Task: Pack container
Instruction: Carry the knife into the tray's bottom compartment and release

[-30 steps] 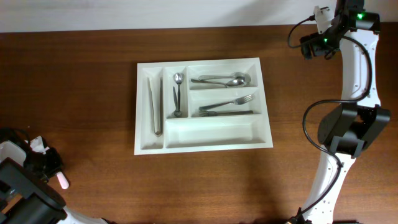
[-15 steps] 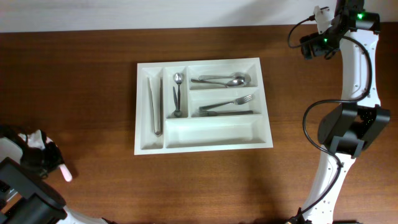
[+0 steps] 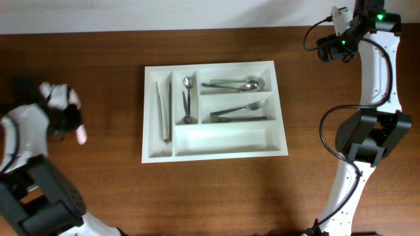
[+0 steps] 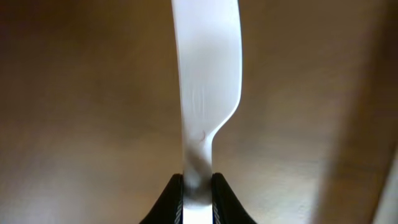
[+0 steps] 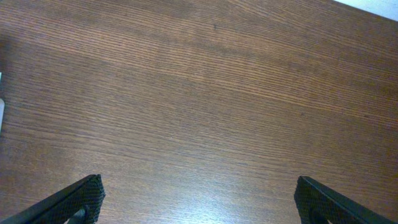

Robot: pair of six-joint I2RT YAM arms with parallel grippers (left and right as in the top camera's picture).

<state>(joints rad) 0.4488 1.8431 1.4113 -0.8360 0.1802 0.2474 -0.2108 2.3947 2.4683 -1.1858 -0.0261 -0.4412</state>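
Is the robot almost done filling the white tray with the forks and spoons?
Mostly. The tongs, a small spoon, big spoons and forks already lie in the tray. The left gripper holds a white knife-shaped utensil, away to the tray's left. The long bottom compartment is empty, so that probably goes there next.

i see a wooden table, a pale strip along its far edge, metal tongs left of a small spoon, spoons just beyond forks
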